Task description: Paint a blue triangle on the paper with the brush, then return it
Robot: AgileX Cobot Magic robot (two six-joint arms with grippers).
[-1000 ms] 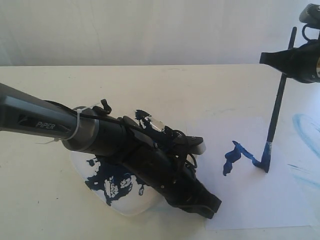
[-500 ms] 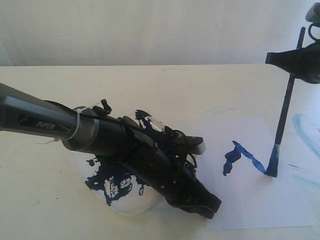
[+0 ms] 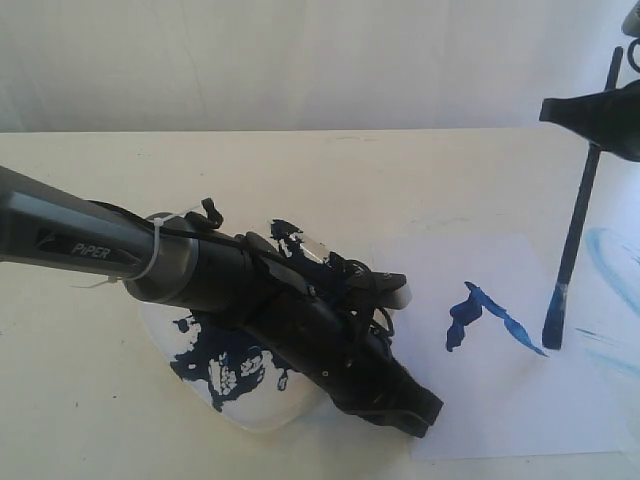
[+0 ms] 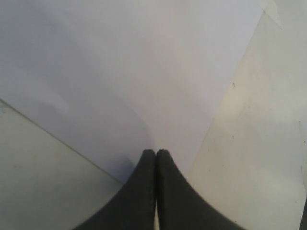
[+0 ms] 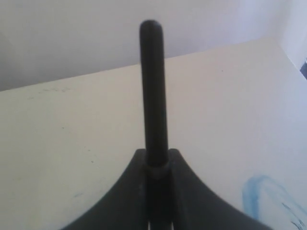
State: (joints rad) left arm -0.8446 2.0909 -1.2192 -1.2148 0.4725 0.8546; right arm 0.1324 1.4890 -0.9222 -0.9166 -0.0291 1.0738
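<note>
— Right hand (image 5: pixel 156 165) first: what has it got?
— It is clamped on the brush (image 3: pixel 572 240), high on the handle. A stub of black handle stands out past the fingers. The brush hangs almost upright over the paper (image 3: pixel 500 400), leaning a little.
— And the tip?
— Down at the paper, well inside the sheet, on the half nearer the right arm. The bristles and the lowest part of the handle are stained blue. I cannot tell whether the bristles touch the sheet or sit just off it.
— Any paint on the paper?
— One blue mark (image 3: pixel 470 312). It is a thick blob near the paper's middle, with a thinner stroke running from it to just beside the brush tip. It is not a closed triangle.
— Left hand?
— Left hand (image 4: pixel 156 152) is pinched closed on nothing, fingertips meeting. It sits at the paper's corner, on the side away from the brush. Whether it presses on the sheet I cannot tell.
— What else is near the paper?
— A white plate (image 3: pixel 250 420) smeared with dark blue lies beside the paper, under the left arm. Faint light-blue smears (image 3: pixel 610 260) mark the counter (image 3: pixel 80 400) just past the paper's edge on the brush side.
</note>
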